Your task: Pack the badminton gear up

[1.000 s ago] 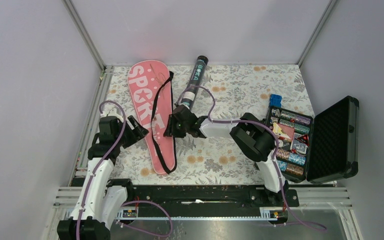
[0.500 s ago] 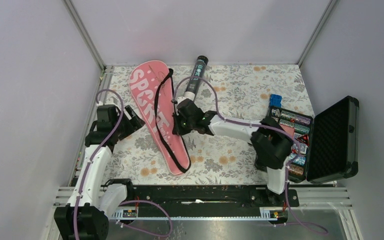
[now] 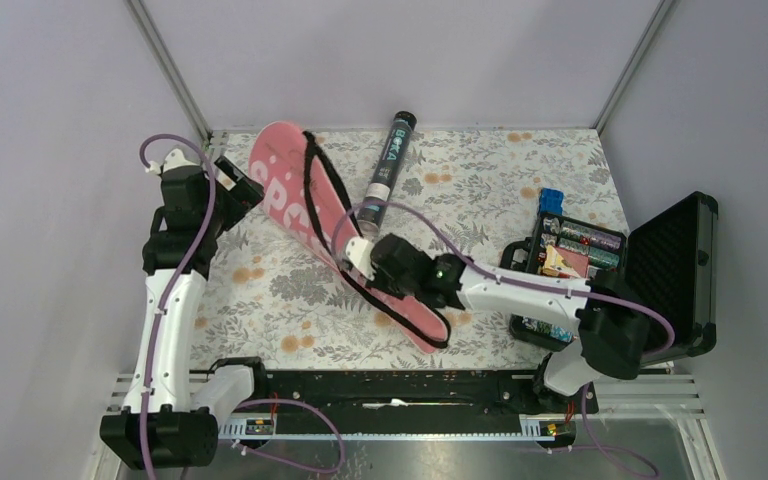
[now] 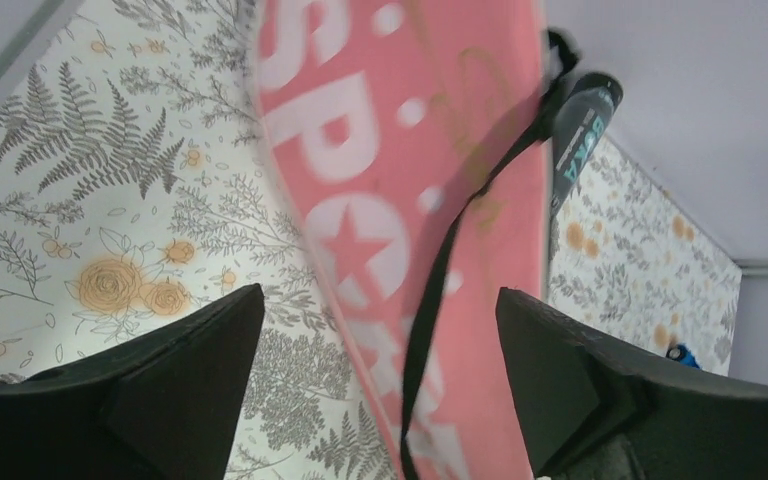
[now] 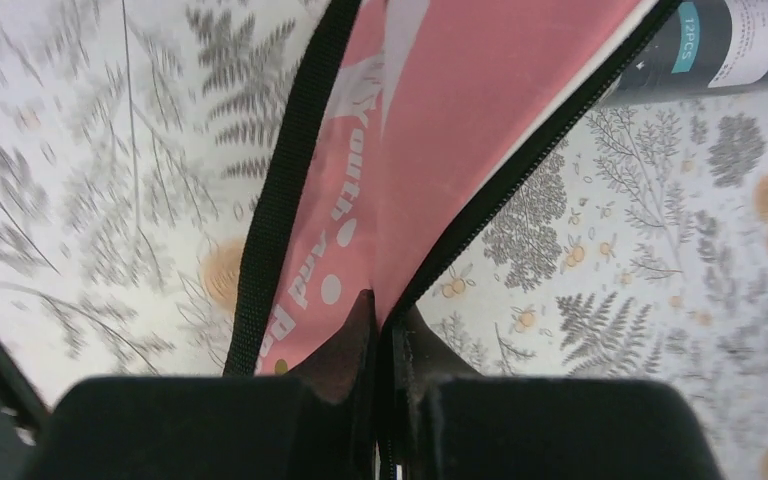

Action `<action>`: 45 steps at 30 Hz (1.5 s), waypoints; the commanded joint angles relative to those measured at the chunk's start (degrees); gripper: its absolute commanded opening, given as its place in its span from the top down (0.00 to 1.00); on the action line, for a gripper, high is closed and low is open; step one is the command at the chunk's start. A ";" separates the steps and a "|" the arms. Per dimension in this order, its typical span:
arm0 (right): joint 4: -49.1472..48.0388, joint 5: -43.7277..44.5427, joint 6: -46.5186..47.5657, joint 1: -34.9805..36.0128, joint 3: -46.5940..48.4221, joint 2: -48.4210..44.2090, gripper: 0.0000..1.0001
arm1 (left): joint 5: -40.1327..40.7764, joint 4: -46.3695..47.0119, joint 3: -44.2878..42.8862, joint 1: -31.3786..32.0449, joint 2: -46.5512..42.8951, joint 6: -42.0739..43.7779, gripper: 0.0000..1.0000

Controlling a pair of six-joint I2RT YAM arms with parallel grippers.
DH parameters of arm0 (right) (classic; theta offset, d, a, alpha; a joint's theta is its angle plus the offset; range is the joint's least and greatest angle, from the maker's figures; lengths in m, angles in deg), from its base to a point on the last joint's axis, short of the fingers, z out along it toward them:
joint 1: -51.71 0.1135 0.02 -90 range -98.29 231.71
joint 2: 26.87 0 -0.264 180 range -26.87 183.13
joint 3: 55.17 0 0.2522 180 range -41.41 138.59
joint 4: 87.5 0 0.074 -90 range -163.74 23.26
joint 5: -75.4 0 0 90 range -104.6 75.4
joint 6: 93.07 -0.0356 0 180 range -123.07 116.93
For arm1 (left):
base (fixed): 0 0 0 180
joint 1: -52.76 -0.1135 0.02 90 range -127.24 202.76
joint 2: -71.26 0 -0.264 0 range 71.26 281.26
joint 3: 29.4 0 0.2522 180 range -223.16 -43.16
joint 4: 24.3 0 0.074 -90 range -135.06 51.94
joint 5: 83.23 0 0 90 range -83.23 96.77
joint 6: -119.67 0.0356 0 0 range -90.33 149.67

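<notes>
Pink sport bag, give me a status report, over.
Right gripper shut on zipper edge of pink bag; left gripper open by its wide end. Bag diagonal on the table. Black tube close beside it; strap draped across.

Bag: long pink fabric bag (image 3: 288, 192) with white lettering, slanting from 11 o'clock to 6 o'clock.
Tube: black cylindrical tube with teal print (image 3: 390, 165), 12 o'clock, just beside the bag.
Right gripper (image 3: 358, 258): on the bag's mid-length.
Left gripper (image 3: 242, 186): 10 o'clock, near the bag's wide end.
Case: open black hard case (image 3: 672, 270), 3 o'clock.
</notes>
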 commanded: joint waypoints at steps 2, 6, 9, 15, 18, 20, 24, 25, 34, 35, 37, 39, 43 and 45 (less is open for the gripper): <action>-23.03 12.99 19.88 6.89 -10.34 -5.96 1.00 | 1.49 3.64 -4.51 -1.21 0.63 -0.71 0.06; -30.35 21.64 25.34 10.65 -15.33 -4.47 1.00 | 1.01 0.87 -6.92 -2.62 3.49 -2.76 0.06; -36.40 27.03 26.93 12.94 -18.48 -4.68 1.00 | 1.39 -5.24 -9.54 -5.75 6.27 -7.31 0.08; -41.03 29.99 24.94 14.31 -23.14 -8.22 1.00 | 10.09 -16.02 -14.88 -7.44 8.48 -12.64 0.10; -41.47 31.30 24.28 14.70 -24.59 -8.88 1.00 | 15.35 -22.22 -17.48 -7.54 8.52 -15.78 0.10; -41.00 31.43 23.07 14.79 -25.17 -9.18 1.00 | 15.83 -24.49 -18.00 -7.54 7.51 -16.81 0.10; -41.24 32.86 21.73 14.79 -25.69 -8.71 1.00 | 16.64 -23.93 -19.03 -7.54 4.19 -14.27 0.09; -41.72 33.36 21.56 14.79 -26.02 -8.49 1.00 | 18.29 -23.76 -20.49 -7.54 3.42 -12.04 0.09; -50.14 38.08 22.75 14.79 -31.02 -8.50 1.00 | 21.36 -25.84 -21.07 -9.50 2.08 -8.13 0.05; -51.04 38.65 23.11 14.84 -31.37 -8.58 1.00 | 20.13 -25.26 -20.07 -10.27 2.60 -8.36 0.05; -52.05 39.78 23.57 14.80 -31.87 -8.98 1.00 | 15.88 -23.16 -18.55 -12.40 3.66 -7.93 0.05; -52.83 40.41 23.94 14.79 -32.52 -9.81 1.00 | 10.89 -21.65 -18.44 -14.16 4.94 -7.75 0.07; -53.04 40.37 23.96 14.80 -33.64 -11.45 1.00 | 9.96 -20.48 -18.50 -15.81 7.28 -8.89 0.07; -53.26 40.45 24.09 14.81 -34.01 -12.13 1.00 | 8.15 -19.46 -18.35 -16.71 8.83 -9.10 0.07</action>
